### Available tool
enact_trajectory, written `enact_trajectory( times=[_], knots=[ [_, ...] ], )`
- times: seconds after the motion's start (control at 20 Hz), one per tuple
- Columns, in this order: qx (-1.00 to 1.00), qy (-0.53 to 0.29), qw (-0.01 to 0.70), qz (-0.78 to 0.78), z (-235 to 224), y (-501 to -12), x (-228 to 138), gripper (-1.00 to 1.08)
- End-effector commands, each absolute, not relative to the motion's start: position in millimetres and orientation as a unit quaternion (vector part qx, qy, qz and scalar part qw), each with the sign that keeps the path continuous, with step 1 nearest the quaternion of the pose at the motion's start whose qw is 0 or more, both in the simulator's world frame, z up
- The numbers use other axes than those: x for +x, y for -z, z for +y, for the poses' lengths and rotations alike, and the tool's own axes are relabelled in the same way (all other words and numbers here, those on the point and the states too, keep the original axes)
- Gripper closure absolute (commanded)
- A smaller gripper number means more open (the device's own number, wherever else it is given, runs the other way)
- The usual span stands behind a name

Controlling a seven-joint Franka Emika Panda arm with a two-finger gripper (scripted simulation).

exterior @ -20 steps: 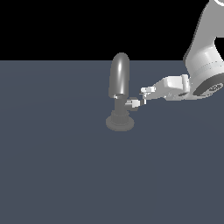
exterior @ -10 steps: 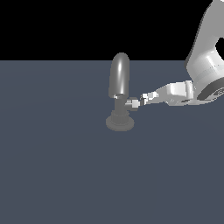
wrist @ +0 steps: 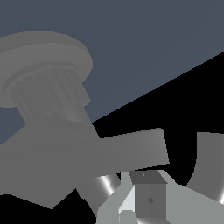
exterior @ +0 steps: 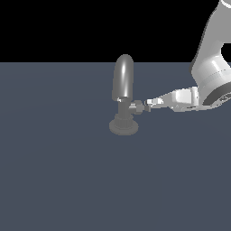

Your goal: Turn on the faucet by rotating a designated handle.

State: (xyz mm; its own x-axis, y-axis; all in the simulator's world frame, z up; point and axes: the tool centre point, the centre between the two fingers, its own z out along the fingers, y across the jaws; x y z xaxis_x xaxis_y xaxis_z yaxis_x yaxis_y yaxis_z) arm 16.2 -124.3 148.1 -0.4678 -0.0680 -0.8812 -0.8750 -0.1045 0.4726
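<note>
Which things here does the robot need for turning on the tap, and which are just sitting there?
Needed for the job:
- the faucet, standing upright on its round base
- the handle, sticking out sideways from the faucet's neck
- the gripper, right at the handle's tip

Just there:
- the grey floor, which only holds the faucet up; nothing else lies about

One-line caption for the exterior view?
Gripper at the tip of the faucet's handle, spout upright on a grey floor.
</note>
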Motion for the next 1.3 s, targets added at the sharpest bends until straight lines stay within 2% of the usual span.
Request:
enact_trajectory(
  times=[0.0,0.3,0.35,1.25],
  knots=[
    [-0.385,-0.633,0.312,0.595,-125.7,-108.7,4.3,1.08],
    [-0.380,-0.636,0.309,0.596,-126.5,-77.4,-2.3,1.08],
    [-0.409,-0.623,0.327,0.581,-124.3,-126.0,17.4,1.08],
    [-0.391,-0.631,0.316,0.591,-122.6,-68.1,31.2,1.08]
  ],
)
